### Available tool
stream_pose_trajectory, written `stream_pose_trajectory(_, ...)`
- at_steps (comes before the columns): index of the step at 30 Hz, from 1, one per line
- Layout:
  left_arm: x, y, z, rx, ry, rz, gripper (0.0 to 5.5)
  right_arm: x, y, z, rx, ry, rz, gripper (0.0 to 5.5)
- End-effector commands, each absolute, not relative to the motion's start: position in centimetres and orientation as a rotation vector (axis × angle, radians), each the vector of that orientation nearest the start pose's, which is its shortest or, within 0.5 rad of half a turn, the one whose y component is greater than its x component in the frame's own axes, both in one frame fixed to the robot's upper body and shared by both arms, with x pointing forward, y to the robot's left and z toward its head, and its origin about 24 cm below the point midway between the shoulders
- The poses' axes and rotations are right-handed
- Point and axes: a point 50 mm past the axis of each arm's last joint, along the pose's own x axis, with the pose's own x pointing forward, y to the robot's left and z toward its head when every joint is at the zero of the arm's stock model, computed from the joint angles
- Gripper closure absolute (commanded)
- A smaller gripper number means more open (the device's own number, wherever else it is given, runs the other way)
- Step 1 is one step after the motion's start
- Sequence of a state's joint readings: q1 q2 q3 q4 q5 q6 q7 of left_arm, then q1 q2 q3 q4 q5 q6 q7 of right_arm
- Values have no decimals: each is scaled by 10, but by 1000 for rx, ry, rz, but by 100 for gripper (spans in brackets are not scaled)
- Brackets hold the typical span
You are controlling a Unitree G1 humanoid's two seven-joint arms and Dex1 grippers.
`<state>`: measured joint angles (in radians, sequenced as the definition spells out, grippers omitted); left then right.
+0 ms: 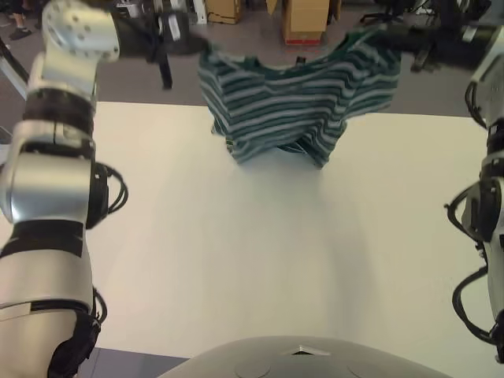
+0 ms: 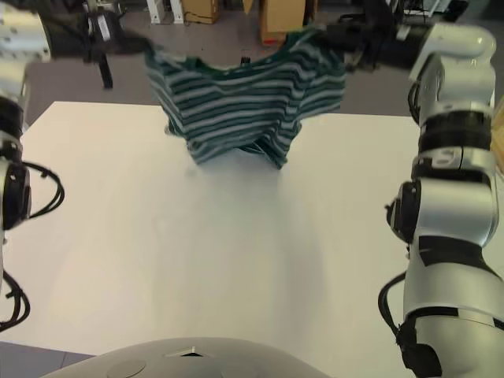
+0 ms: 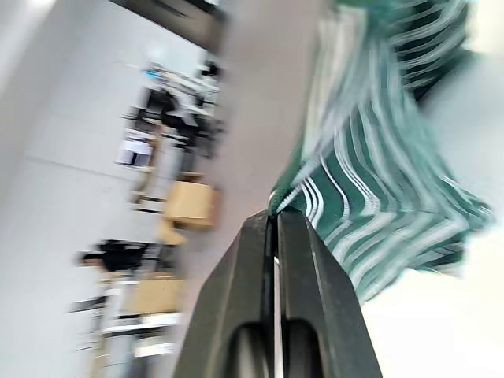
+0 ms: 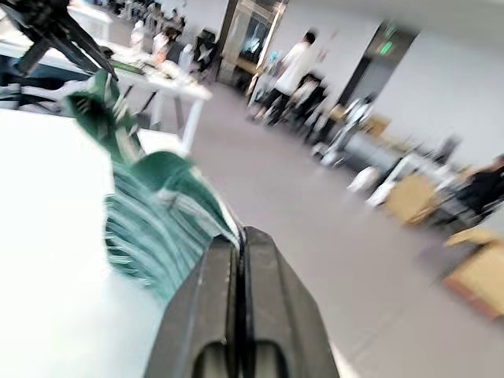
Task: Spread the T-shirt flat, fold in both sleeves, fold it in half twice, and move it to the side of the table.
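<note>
Green-and-white striped fabric T-shirt (image 1: 295, 106): hung between the two tools above the far part of the white table (image 1: 236, 252), with its lower folds hanging clear of the tabletop. Left tool (image 3: 276, 214): fingers pressed together on one upper corner of the cloth. Right tool (image 4: 239, 232): fingers likewise closed on the opposite upper corner, the shirt sagging between the two.

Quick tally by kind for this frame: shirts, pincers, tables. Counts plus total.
T-shirt: 1, striped green
Pincers: 2, left pincer and right pincer, both shut on the T-shirt
Table: 1, white
Total: 4
</note>
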<state>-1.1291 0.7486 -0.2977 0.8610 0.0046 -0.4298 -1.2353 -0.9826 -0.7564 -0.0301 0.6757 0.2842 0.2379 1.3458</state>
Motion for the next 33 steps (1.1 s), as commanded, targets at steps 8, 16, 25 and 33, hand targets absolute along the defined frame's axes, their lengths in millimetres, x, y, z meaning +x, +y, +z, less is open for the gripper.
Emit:
stream_pose_trajectory(8, 157, 162, 103, 632, 589, -2079, 550, 158, -185, 120, -21, 806, 1748, 546)
stream_pose_trajectory(16, 106, 173, 74, 741, 744, -1941, 526, 115, -193, 97, -198, 1086, 1666, 509)
stream_pose_trajectory(25, 169, 175, 154, 81, 428, -1653, 423, 164, -220, 143, 160, 830, 1432, 393)
stream_pose_trajectory(33, 204, 215, 53, 361, 674, -1203, 423, 184, -245, 59, 108, 877, 1028, 393)
